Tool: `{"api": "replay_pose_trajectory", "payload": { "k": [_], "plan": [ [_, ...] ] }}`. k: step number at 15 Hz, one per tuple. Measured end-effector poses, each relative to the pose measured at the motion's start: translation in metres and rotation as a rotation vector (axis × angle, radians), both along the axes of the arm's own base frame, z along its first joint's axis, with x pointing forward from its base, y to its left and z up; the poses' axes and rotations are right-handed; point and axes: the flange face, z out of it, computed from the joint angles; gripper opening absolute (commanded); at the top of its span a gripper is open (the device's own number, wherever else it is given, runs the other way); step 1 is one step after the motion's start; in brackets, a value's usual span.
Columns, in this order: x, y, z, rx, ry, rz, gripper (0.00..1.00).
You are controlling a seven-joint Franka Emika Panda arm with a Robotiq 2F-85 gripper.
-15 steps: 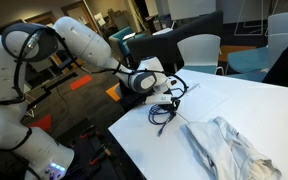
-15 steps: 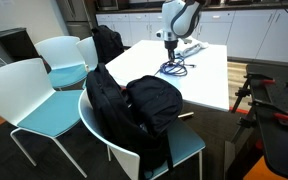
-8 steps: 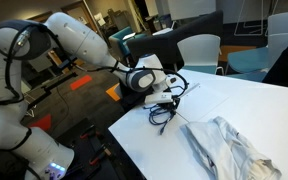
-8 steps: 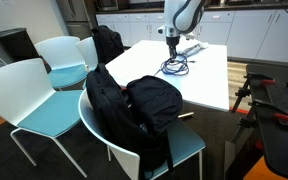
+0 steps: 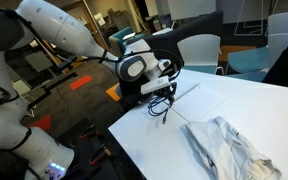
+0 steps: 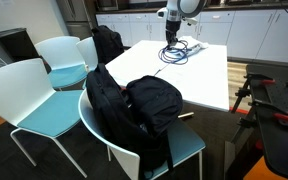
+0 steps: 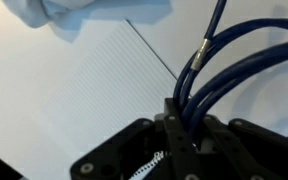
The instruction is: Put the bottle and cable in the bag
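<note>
Cable now higher in fingers

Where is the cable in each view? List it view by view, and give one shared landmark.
Exterior view: the cable dangles in dark loops below the claw, above the white table corner.
Exterior view: cable top centre, below the claw, over the table's far end.
Wrist view: the cable's blue strands run from the upper right into the claw.
Shared landmark: the white table.
</note>
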Motion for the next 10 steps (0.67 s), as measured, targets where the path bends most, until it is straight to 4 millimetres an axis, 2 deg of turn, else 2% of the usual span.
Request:
{"api": "replay_pose_trajectory", "payload": {
  "k": [5, 10],
  "plan": [
    [0.004, 0.029, 0.040, -0.012, -0.111, 0.112, 0.04],
    [0.013, 0.079, 0.075, -0.024, -0.209, 0.261, 0.04]
  ]
}}
